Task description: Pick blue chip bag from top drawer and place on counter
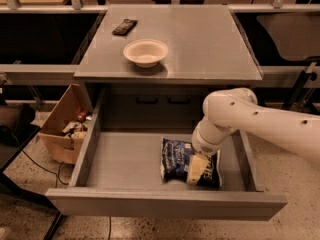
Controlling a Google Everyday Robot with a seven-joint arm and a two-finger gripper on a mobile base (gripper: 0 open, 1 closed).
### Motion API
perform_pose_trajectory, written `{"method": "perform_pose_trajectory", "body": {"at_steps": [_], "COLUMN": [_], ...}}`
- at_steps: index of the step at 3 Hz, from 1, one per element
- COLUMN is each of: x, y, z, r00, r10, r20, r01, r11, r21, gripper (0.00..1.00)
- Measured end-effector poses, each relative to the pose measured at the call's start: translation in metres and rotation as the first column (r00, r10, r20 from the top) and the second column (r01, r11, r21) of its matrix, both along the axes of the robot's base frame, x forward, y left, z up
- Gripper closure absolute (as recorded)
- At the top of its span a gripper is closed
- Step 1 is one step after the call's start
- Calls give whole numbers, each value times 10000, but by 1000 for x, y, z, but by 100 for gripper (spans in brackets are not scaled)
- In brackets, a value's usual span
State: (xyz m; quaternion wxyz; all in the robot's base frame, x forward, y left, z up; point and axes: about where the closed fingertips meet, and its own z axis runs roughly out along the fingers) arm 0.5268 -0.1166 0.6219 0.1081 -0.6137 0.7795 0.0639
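camera view: gripper [196,168] over blue chip bag [175,160] (inside top drawer [125,159]).

The blue chip bag [174,163] is being kept in the top drawer [125,165], right of centre, with the gripper [197,167] being held over its right part. Behind and above, the counter [202,39] is being occupied by a bowl [145,52] and, farther back left, a packet [125,26].
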Motion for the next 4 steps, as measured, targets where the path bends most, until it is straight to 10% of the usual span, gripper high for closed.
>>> {"method": "perform_pose_trajectory", "body": {"at_steps": [4], "x": [-9], "y": [15], "z": [-13], "r00": [9990], "r10": [65], "r20": [-439], "r01": [-52], "r11": [9996], "r21": [280], "gripper": [100]}}
